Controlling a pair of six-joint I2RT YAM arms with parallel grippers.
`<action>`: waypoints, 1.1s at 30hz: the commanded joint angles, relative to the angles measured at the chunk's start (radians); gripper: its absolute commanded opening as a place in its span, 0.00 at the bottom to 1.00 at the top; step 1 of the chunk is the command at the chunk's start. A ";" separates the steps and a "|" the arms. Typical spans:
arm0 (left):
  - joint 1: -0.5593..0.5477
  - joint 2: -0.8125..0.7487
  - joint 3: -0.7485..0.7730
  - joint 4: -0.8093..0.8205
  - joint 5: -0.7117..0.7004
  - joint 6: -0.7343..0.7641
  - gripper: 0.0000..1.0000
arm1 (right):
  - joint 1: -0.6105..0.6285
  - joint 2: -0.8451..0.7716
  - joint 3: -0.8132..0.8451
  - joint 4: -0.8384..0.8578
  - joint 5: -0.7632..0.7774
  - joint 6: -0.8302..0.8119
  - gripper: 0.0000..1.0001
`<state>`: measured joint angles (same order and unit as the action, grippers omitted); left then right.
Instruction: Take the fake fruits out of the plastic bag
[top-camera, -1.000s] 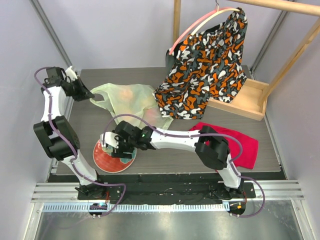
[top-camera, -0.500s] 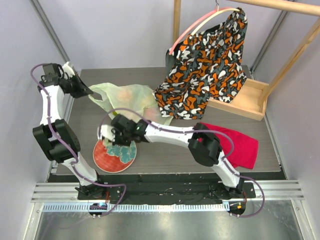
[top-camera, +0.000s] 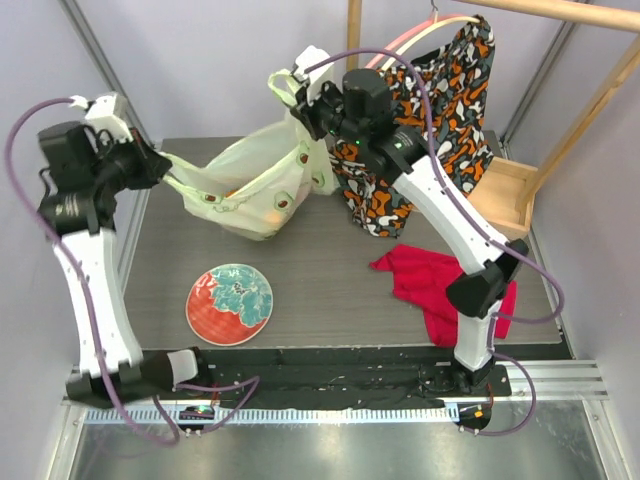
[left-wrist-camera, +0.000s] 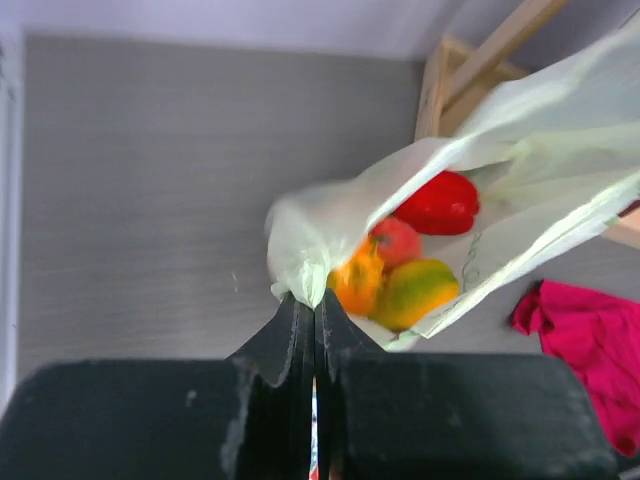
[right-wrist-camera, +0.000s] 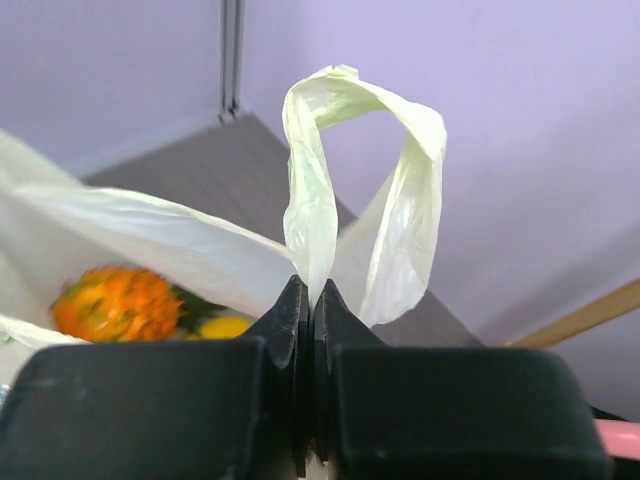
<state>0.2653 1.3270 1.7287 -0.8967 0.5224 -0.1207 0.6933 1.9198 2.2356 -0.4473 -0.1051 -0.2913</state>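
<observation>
The pale yellow-green plastic bag hangs stretched above the table between both grippers. My left gripper is shut on its left corner. My right gripper, raised at the back, is shut on a handle loop. The fake fruits lie inside the bag: in the left wrist view a red piece, a peach, an orange fruit and a mango. The right wrist view shows the pineapple and a yellow fruit in the bag's mouth.
A red-and-teal plate lies on the table at the front left. A red cloth is bunched at the right. A patterned garment hangs from a wooden rack at the back right.
My right gripper left the plate, shut on the bag's handle loop and rose to the back. The left arm lifted too, so the bag now hangs stretched off the table. The red cloth stayed as it was.
</observation>
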 joint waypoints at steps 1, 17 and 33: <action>-0.014 -0.088 0.007 0.129 -0.054 -0.033 0.00 | 0.023 -0.030 -0.040 0.105 0.016 0.095 0.01; -0.023 0.624 0.644 0.088 -0.140 -0.106 0.00 | -0.072 0.489 0.406 0.372 0.004 0.169 0.01; -0.044 0.256 0.103 0.108 0.028 -0.007 0.00 | -0.101 0.007 -0.389 0.565 -0.033 0.136 0.01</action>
<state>0.2340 1.6459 2.1536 -0.7765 0.4992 -0.1921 0.6010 2.0373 2.0933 0.0631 -0.1101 -0.1444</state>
